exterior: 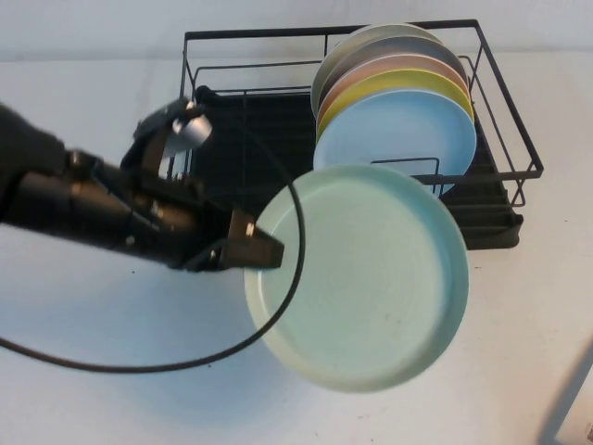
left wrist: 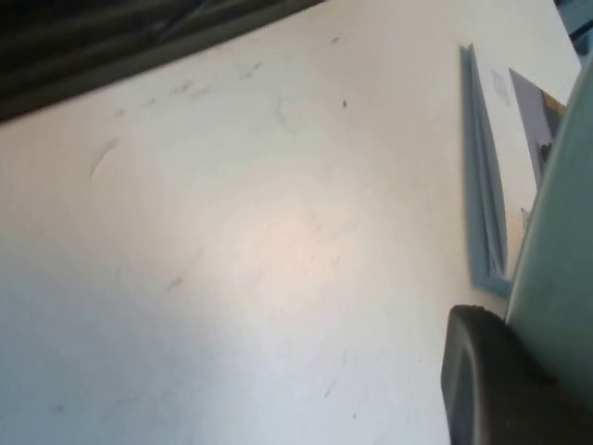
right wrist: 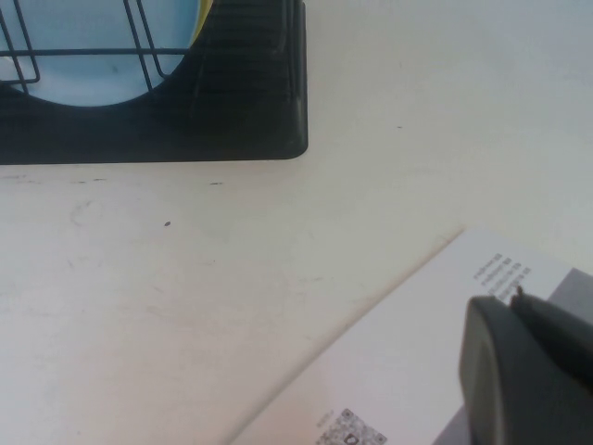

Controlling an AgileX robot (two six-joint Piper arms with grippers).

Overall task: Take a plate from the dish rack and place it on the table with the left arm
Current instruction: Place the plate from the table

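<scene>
White, lightly scuffed and speckled, the table (exterior: 83, 408) fills your high view, and a pale wall runs behind the dish rack (exterior: 500, 199). Take that black wire rack as your landmark: it stands at the far side of the table, and you can count five plates on edge in it. The front one is light blue (exterior: 398, 134), then yellow (exterior: 394, 86), then pinkish, grey and a pale one at the back.

One more plate, the mint-green plate (exterior: 361, 278), is out of the rack, just in front of it and tilted, with its face toward the camera. Its upper rim overlaps the rack's front wire in the high view. Your left gripper (exterior: 255, 250), in front of the rack's left end, is clamped on that plate's left rim. In the left wrist view one dark finger (left wrist: 491, 389) presses against the plate's edge, with bare table beneath.

A printed sheet of paper (right wrist: 417, 371) lies on the table in front of the rack's right corner. Your right gripper (right wrist: 528, 371) hangs over that sheet; it is shut, with nothing in it.
</scene>
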